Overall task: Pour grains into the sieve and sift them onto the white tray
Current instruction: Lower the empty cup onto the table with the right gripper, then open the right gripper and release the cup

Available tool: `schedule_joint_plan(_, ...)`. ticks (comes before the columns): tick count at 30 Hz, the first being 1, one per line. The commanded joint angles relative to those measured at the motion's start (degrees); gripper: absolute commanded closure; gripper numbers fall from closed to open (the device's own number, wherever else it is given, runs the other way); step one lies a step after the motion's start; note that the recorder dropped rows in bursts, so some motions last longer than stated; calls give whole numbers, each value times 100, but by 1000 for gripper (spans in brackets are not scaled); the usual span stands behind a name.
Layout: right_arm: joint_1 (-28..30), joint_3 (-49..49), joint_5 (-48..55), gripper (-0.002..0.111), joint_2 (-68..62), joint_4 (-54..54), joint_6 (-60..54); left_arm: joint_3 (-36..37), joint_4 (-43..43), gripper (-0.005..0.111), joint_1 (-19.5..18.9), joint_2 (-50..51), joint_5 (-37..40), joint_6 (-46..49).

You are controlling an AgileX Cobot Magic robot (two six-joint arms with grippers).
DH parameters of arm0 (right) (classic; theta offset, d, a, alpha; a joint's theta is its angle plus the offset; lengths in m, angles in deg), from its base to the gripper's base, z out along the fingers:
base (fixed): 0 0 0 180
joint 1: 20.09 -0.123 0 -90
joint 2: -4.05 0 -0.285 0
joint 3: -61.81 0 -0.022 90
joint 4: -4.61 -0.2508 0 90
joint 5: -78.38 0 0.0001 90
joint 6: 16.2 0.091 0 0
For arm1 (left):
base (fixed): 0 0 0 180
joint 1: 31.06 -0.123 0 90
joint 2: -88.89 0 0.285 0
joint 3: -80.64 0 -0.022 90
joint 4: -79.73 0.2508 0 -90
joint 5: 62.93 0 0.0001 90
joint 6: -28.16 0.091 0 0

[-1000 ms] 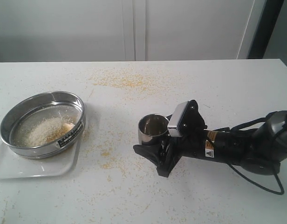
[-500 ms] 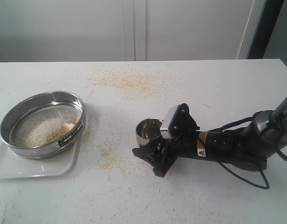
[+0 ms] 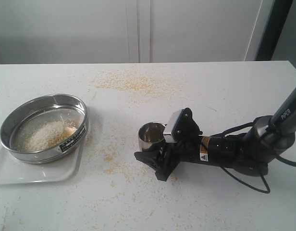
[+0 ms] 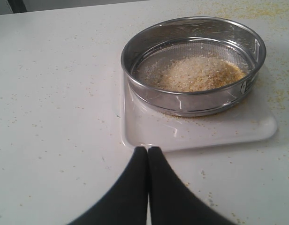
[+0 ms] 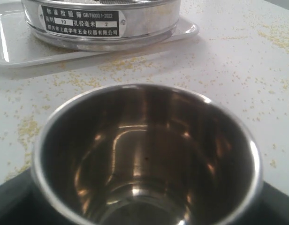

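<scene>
The sieve [image 3: 38, 156] [image 4: 191, 101] rests on the white tray [image 3: 40, 174] [image 4: 196, 131] at the table's left. A heap of yellow and whitish grains [image 3: 48, 134] [image 4: 198, 75] lies on its mesh. My left gripper [image 4: 148, 149] is shut and empty, its tips just off the tray's rim; the exterior view does not show it. My right gripper [image 3: 153, 145] [image 5: 144, 199] lies low at mid-table, shut on a small steel cup [image 3: 152, 135] [image 5: 149, 154]. The cup stands upright and looks empty. The sieve's label [image 5: 81, 21] faces this cup.
Yellow specks are strewn over the white table [image 3: 210, 86], thickest in a patch at the back [image 3: 126, 82] and between cup and tray [image 3: 109, 159]. The right arm [image 3: 234, 149] stretches along the table toward the right edge. A white wall stands behind.
My right gripper with the cup has shifted a little left and lower toward the table. Sieve, tray and grains have not moved.
</scene>
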Motion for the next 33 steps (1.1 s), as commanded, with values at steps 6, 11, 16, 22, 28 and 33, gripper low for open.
schedule_joint_plan(6, -2, -5, 53, 35, -33, 9, 95, 18, -39, 107, 11, -28, -19, -7)
schedule_joint_plan(11, -2, -5, 11, 33, -25, 23, 409, 18, -39, 107, 11, -28, -19, -7)
schedule_joint_plan(16, -2, -5, -1, 33, 25, 274, 436, 18, -39, 107, 11, -28, -19, -7)
schedule_joint_plan(22, -2, -5, -1, 33, 214, 461, 457, 18, -39, 107, 11, -28, -19, -7)
schedule_joint_plan(28, -2, -5, -1, 33, 405, 510, 549, 18, -39, 107, 11, -28, -19, -7)
schedule_joint_plan(33, -2, -5, -1, 33, 564, 510, 591, 18, -39, 107, 11, -28, -19, -7)
